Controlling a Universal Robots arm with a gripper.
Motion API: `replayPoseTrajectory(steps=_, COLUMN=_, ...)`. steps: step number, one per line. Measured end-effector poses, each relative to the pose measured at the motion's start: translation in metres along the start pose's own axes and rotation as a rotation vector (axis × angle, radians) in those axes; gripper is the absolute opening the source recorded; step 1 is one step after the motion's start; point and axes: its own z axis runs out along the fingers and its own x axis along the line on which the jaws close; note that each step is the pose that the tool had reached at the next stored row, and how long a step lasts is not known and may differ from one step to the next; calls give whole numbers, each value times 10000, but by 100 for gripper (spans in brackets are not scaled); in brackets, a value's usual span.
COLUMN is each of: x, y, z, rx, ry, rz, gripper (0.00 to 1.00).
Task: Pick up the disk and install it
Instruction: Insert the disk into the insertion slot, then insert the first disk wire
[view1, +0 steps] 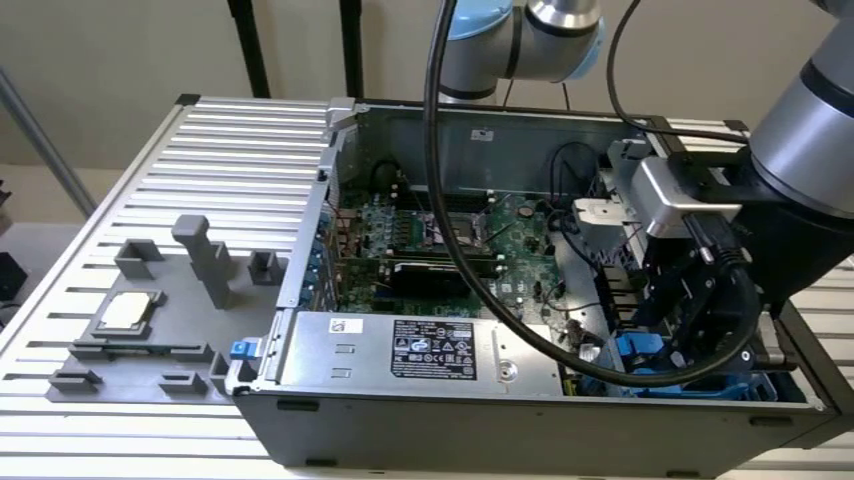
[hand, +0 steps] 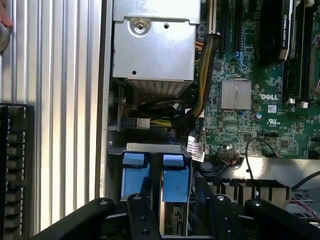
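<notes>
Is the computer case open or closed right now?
Open. The computer case has no panel on its upward side, so the green motherboard and the silver power supply lie exposed.

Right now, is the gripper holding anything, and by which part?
No, nothing: the disk sits inside the span of the gripper, but the gripper is open.

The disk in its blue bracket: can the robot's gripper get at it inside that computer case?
Probably yes. The gripper sits right at the disk inside the open case, and the wrist view shows no cable or cover between them.
</notes>
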Motion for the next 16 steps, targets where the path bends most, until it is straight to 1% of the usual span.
replayPoseTrajectory(steps=16, x=-1, y=-3, z=-4, rx=-1, ry=2, rz=-1, gripper=100)
